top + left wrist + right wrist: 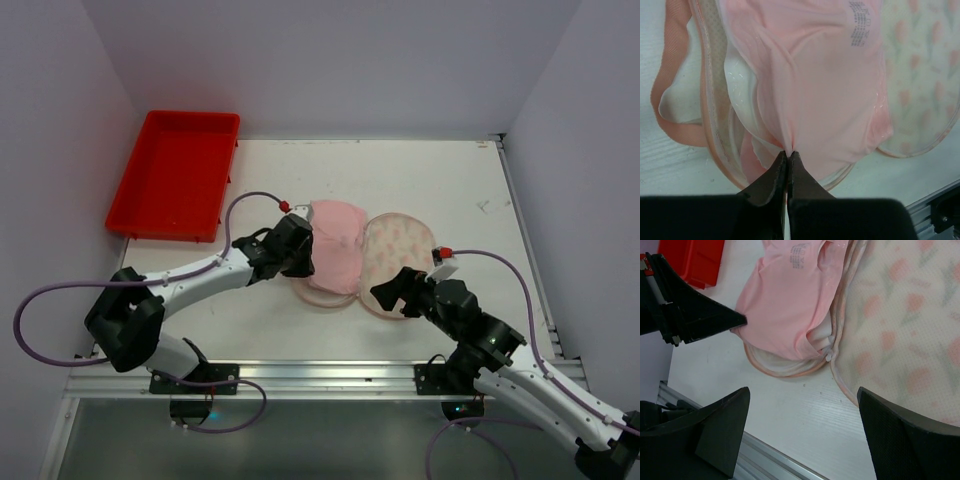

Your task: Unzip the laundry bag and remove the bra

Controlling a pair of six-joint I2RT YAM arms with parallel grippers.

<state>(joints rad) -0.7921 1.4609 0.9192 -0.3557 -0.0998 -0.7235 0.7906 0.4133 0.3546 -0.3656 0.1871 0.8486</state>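
Laundry bag (400,245) lies unzipped on the table (450,180). Nearest us, our right fingers (900,435) gape empty at its edge; beyond, our left fingers (767,187) pinch the pink bra (815,90); we should lift slowly, clear of the rim.

A white table (430,175) sits enclosed by plain pale lavender walls (330,60).
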